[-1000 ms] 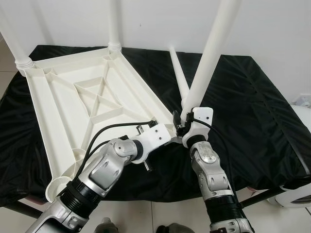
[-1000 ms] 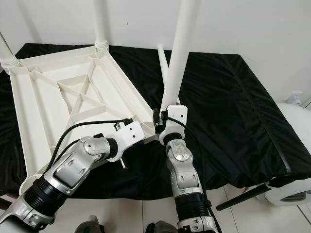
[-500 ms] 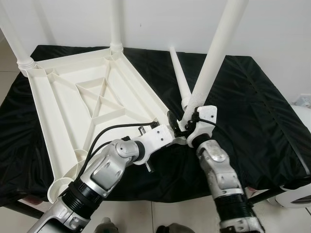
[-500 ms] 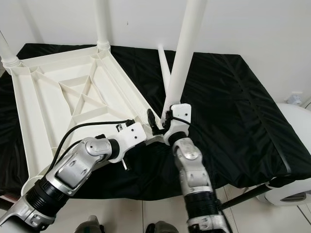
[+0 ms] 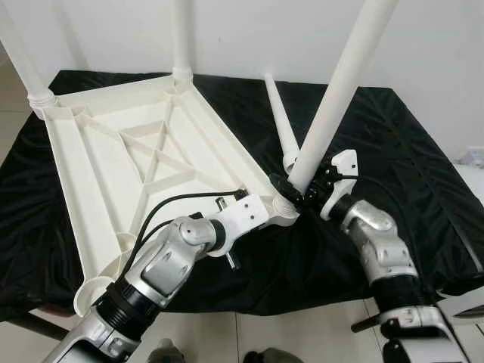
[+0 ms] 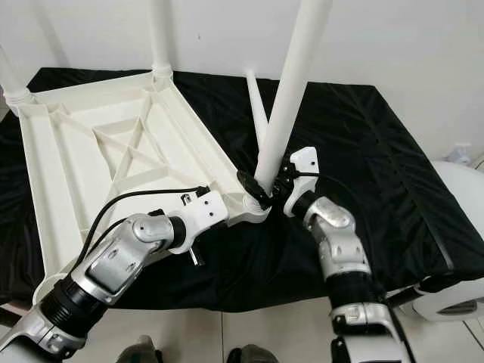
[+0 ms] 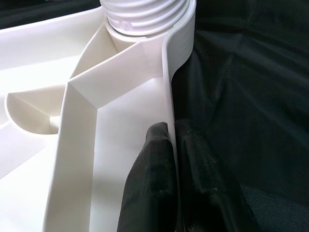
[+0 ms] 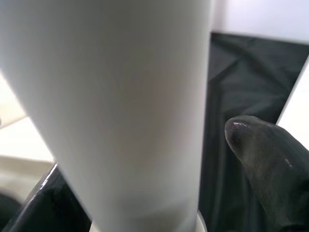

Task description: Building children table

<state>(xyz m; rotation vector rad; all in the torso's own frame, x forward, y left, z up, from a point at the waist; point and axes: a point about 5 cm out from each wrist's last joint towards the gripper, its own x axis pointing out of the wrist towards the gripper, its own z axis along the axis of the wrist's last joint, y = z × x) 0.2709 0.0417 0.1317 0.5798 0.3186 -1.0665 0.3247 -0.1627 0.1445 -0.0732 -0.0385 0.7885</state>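
Observation:
A white plastic tabletop (image 5: 91,162) lies upside down on the black cloth. Two legs (image 5: 180,38) stand in its far corners. My left gripper (image 7: 171,128) is shut on the tabletop's rim (image 7: 166,77), just short of the near right corner socket (image 5: 286,210). My right gripper (image 5: 302,189) is open around the bottom of a third white leg (image 5: 340,83). That leg leans up and to the right. Its ribbed end (image 7: 145,12) sits in the corner socket. In the right wrist view one black fingertip (image 8: 265,154) lies beside the leg (image 8: 111,106).
A loose white leg (image 5: 278,121) lies on the cloth behind the corner. The black-draped table (image 5: 423,181) ends just before me, with tiled floor below. A white rounded appliance (image 6: 463,197) stands at the far right. A white wall is close behind.
My right arm has swung out to the right and the third leg now leans further right, its base still at the corner. The left gripper has kept its hold on the rim.

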